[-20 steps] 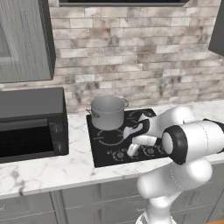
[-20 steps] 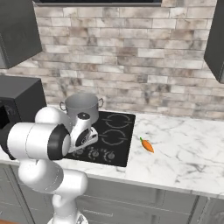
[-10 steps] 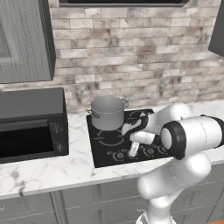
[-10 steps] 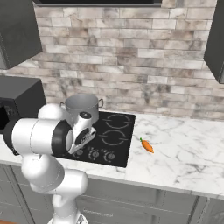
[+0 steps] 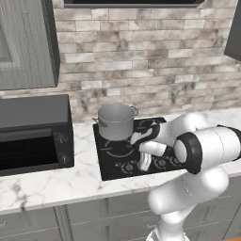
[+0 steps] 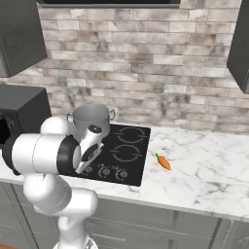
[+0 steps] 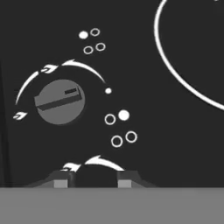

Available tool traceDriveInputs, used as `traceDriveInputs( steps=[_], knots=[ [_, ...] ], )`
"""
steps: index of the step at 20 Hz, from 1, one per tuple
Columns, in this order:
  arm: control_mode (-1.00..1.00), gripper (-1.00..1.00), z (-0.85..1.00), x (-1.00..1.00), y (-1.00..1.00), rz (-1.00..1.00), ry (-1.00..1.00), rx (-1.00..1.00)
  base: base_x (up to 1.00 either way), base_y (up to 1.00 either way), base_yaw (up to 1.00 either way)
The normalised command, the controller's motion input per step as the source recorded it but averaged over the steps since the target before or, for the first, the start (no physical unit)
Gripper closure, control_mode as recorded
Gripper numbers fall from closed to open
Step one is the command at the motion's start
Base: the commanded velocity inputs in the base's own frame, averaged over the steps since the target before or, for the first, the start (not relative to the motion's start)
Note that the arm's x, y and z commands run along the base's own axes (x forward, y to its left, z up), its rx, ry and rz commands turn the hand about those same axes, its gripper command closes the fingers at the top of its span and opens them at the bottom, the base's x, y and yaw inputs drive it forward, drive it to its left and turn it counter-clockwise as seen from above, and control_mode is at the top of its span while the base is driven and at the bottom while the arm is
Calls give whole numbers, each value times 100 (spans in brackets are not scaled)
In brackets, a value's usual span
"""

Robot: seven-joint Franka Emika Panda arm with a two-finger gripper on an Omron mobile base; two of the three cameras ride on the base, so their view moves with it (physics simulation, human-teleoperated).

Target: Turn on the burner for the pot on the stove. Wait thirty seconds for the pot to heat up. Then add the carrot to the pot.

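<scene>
Fingers (image 7: 92, 179) pinch a knob (image 7: 93, 176) on the stove (image 5: 117, 150); turning it slowly, with the grip square, should light the ring under the pot (image 5: 116, 121).

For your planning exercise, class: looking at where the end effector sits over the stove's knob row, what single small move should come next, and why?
Probably twist the wrist to turn the knob that sits between the tips of the end effector, shut on it at the front of the stove. The pot waits on a rear burner and the carrot lies on the counter, so heating seems to come first.
</scene>
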Motion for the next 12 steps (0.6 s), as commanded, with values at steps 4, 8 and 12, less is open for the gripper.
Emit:
traceDriveInputs(
  steps=[4, 8, 12],
  knots=[
    [-100, 100, 42, -33, -6, 0, -5, 0, 0, 0, 0],
    [-100, 100, 81, -8, -8, 0, -5, 0, 0, 0, 0],
    [-100, 100, 100, 0, -26, 0, -1, 0, 0, 0, 0]
  ],
)
